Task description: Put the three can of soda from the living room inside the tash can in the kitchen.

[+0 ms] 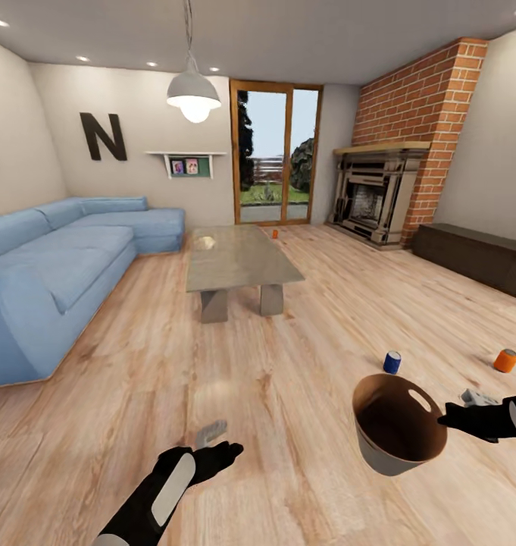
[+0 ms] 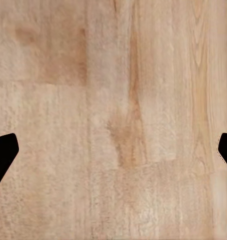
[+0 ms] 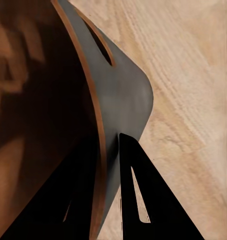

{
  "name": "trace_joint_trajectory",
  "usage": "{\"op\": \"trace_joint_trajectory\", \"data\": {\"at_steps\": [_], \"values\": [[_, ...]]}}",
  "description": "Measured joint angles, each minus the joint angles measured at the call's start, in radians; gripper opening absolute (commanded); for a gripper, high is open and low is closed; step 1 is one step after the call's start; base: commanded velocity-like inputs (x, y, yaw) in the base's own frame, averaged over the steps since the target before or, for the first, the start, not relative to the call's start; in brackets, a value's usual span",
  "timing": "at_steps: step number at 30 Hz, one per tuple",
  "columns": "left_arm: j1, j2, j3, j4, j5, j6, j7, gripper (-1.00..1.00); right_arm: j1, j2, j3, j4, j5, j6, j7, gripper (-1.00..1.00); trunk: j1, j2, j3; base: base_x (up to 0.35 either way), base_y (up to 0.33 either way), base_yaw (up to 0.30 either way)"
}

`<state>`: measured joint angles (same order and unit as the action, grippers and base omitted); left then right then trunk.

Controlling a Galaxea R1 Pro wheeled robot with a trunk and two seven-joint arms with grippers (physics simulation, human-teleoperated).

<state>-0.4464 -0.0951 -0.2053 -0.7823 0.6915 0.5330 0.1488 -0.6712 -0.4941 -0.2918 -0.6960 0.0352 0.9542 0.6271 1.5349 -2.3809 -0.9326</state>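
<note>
While right hand (image 1: pixel 448 416) pinches tash can (image 1: pixel 398 432) wall below rim, treat as light, stiff, prone to swinging; keep upright. Nearest can of soda (image 1: pixel 505 360) on floor just beyond: grip mid-body. Left hand (image 1: pixel 229 452) spread, empty.

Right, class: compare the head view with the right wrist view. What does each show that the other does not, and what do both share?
Head view alone: blue sofa, coffee table, brick fireplace, an orange soda can standing on the floor, another near the glass doors, the left end effector.
Right wrist view alone: close up, the right end effector pinching the pail's rim.
Both: the trash can, the plank floor.
</note>
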Motion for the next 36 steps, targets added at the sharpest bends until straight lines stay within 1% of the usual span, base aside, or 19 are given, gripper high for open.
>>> {"op": "trace_joint_trajectory", "data": {"at_steps": [6,8,10,12,13,14,15,16,18,19,21,22,27,30,31,33,34,35,36], "values": [[0.000,0.000,0.000,0.000,-0.002,-0.001,0.000,1.00,0.000,-0.001,0.000,-0.001,0.006,-0.002,-0.001,-1.00,0.000,0.000,-0.004,0.311,-0.194,-0.264],[0.000,0.000,-0.001,0.001,-0.003,-0.001,0.000,1.00,0.006,-0.001,0.000,-0.008,-0.001,-0.001,0.001,-1.00,0.000,0.000,-0.005,0.307,-0.200,-0.264],[0.000,0.000,-0.001,0.001,-0.003,-0.001,0.000,1.00,0.055,0.001,0.001,-0.058,-0.016,0.008,0.005,-1.00,0.000,0.000,-0.006,0.306,-0.201,-0.264],[0.000,0.000,-0.001,0.001,-0.003,-0.001,0.000,1.00,0.094,0.002,-0.001,-0.123,0.009,0.002,0.002,-1.00,0.000,0.000,-0.007,0.306,-0.202,-0.264],[0.000,0.000,-0.001,0.001,-0.003,-0.001,0.000,1.00,0.146,0.001,-0.002,-0.211,0.002,0.054,0.002,-1.00,0.000,0.000,-0.008,0.305,-0.202,-0.264],[0.000,0.000,-0.001,0.001,-0.003,-0.001,0.000,1.00,0.159,0.002,0.001,-0.217,0.001,0.092,0.006,-1.00,0.000,0.000,-0.008,0.305,-0.202,-0.264],[0.000,0.000,-0.001,0.001,-0.003,-0.001,0.000,1.00,0.172,0.002,0.000,-0.213,-0.009,0.089,0.006,-1.00,0.000,0.000,-0.009,0.305,-0.202,-0.265],[0.000,0.000,-0.001,0.001,-0.003,-0.001,0.000,1.00,0.177,0.001,-0.001,-0.219,-0.003,0.088,0.005,-1.00,0.000,0.000,-0.010,0.305,-0.203,-0.265],[0.000,0.000,-0.001,0.001,-0.003,-0.001,0.000,1.00,0.191,0.000,-0.005,-0.281,0.014,0.080,0.002,-1.00,0.000,0.000,-0.011,0.305,-0.202,-0.265],[0.000,0.000,-0.001,0.001,-0.004,-0.001,0.000,1.00,0.190,0.000,-0.007,-0.287,0.005,0.076,0.003,-1.00,0.000,0.000,-0.011,0.305,-0.202,-0.266],[0.000,0.000,-0.001,0.002,-0.005,-0.001,0.000,1.00,0.194,0.000,-0.007,-0.290,-0.027,0.093,0.008,-1.00,0.000,0.000,-0.013,0.305,-0.202,-0.266],[0.000,0.000,-0.001,0.002,-0.006,-0.001,0.000,1.00,0.193,0.000,-0.008,-0.291,-0.032,0.091,0.007,-1.00,0.000,0.000,-0.013,0.305,-0.203,-0.266],[0.000,-0.001,-0.002,0.001,-0.006,-0.001,-0.001,1.00,0.192,-0.003,-0.025,-0.279,0.003,0.083,0.015,-1.00,0.000,0.000,-0.016,0.305,-0.202,-0.266],[0.000,-0.001,-0.002,0.002,-0.005,-0.001,-0.002,1.00,0.182,-0.009,-0.028,-0.217,-0.024,0.092,0.023,-1.00,0.000,0.000,-0.018,0.305,-0.202,-0.266],[0.000,-0.002,-0.002,0.002,-0.005,-0.001,-0.002,1.00,0.179,-0.013,-0.028,-0.197,-0.025,0.093,0.024,-1.00,0.000,0.000,-0.019,0.305,-0.202,-0.266],[0.000,-0.001,-0.002,0.001,-0.006,-0.001,-0.001,1.00,0.168,-0.028,-0.029,-0.143,-0.010,0.087,0.030,-1.00,0.000,0.000,-0.020,0.305,-0.202,-0.266],[0.000,-0.001,-0.002,0.001,-0.006,-0.001,-0.001,1.00,0.165,-0.032,-0.028,-0.126,0.009,0.084,0.035,-1.00,0.000,0.000,-0.020,0.305,-0.202,-0.266],[0.000,-0.001,-0.002,0.001,-0.005,-0.001,-0.001,1.00,0.159,-0.039,-0.028,-0.103,0.026,0.076,0.051,-1.00,0.000,0.000,-0.021,0.305,-0.202,-0.265],[0.000,-0.001,-0.002,0.001,-0.006,-0.001,-0.001,1.00,0.155,-0.042,-0.027,-0.083,0.029,0.075,0.069,-1.00,0.000,0.000,-0.022,0.305,-0.202,-0.265]]}}
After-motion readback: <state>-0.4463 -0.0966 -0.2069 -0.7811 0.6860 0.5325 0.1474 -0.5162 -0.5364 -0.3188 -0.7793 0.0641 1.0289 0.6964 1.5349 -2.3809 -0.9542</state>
